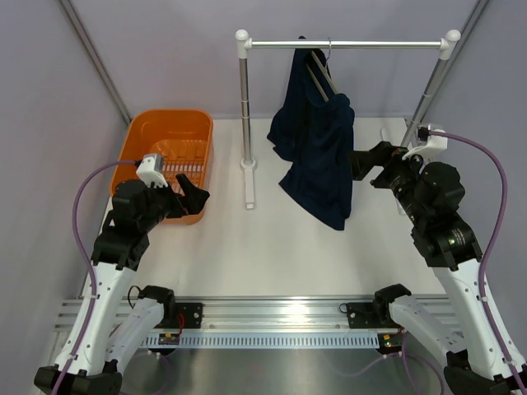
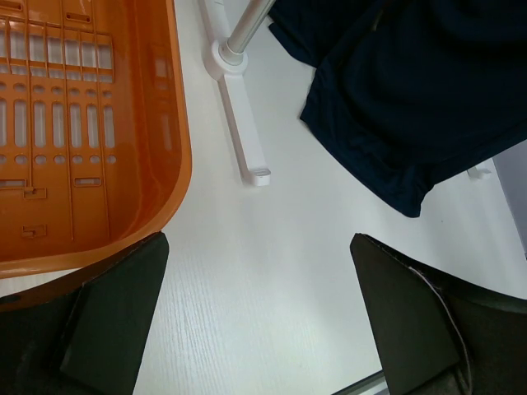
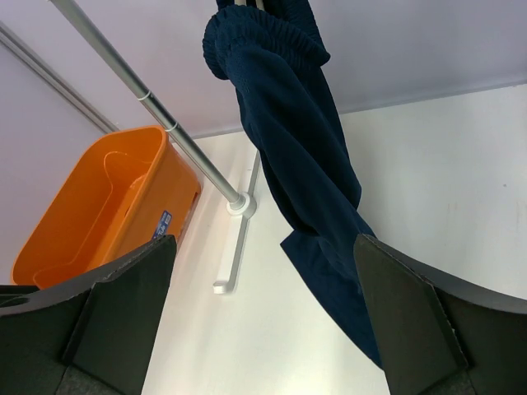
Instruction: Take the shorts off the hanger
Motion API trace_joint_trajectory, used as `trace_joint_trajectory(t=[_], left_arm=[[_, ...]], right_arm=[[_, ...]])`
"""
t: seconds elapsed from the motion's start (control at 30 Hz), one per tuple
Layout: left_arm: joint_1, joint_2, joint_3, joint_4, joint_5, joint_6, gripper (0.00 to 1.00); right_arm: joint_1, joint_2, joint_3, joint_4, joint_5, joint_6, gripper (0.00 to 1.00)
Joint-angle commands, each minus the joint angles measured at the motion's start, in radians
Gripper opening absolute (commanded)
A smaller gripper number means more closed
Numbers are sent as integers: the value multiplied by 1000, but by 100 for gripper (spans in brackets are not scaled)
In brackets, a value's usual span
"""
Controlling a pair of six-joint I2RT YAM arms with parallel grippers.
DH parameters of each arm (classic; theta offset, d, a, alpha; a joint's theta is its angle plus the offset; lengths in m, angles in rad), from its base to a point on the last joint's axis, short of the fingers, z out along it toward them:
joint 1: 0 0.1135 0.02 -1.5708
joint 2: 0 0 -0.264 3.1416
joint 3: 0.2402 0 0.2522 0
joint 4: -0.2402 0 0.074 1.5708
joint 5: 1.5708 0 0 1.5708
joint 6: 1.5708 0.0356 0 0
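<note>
The dark navy shorts (image 1: 317,152) hang limp and wrinkled from the grey hanger (image 1: 319,72), whose thin hook sits on the silver rail (image 1: 346,44). The lower hem reaches down near the table. My right gripper (image 1: 368,167) is open and empty, just right of the shorts and close to their edge; in the right wrist view the shorts (image 3: 300,156) hang ahead between the jaws. My left gripper (image 1: 192,195) is open and empty beside the orange basket, well left of the shorts (image 2: 420,90).
An orange basket (image 1: 169,136) stands at the back left; it also shows in the left wrist view (image 2: 82,132) and the right wrist view (image 3: 90,214). The rail stand's left post and foot (image 1: 248,177) stand between basket and shorts. Grey walls enclose the table.
</note>
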Motion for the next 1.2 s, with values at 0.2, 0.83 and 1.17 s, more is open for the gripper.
trace_joint_trajectory(t=[0.2,0.83,1.17], left_arm=[[-5,-13,28,34,11,11,99],[-5,-29,28,40,27,9,99],[-5,-35,27,45,44,9,99]], right_arm=[[-3,61,100,-45,46,3,100],[-5,556,647,-43,10,-257,92],[-3,881,910,-40,21,-359,89]])
